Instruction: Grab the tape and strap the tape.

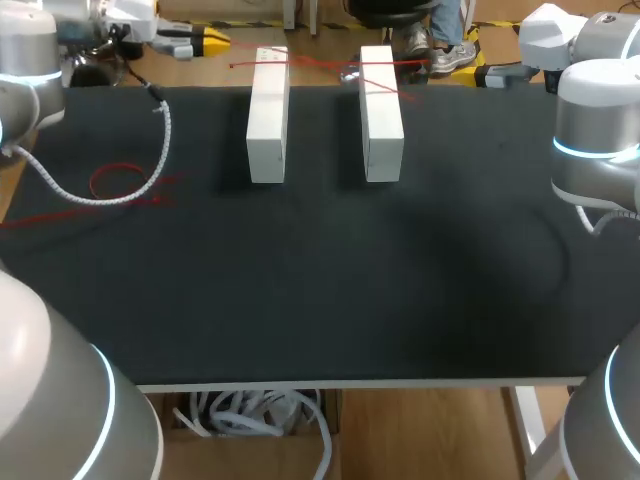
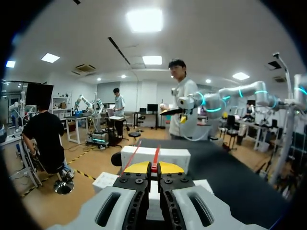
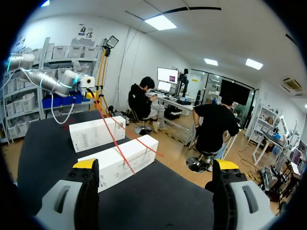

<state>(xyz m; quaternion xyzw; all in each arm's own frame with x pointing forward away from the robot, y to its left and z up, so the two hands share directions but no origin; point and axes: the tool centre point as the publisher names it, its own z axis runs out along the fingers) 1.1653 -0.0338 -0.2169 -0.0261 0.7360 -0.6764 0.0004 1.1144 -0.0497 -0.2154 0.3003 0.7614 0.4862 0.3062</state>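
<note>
The tape (image 1: 320, 65) is a thin red strand, light and limp by the look of it, best pinched near an end; it lies across the far ends of two boxes (image 1: 268, 115). The left gripper (image 2: 154, 167) is clenched on it at far left. The right gripper (image 3: 156, 165) gapes empty at far right.

**Two white boxes on a black table**

The table (image 1: 320, 300) has a black top with a pale front edge. On its far half lie two long white boxes, the left box (image 1: 268, 115) and the right box (image 1: 381, 112). They lie parallel with a gap between them, their short ends facing the near edge. A cable in white spiral wrap (image 1: 166, 140) curves over the table's left part, well apart from both boxes.
</note>
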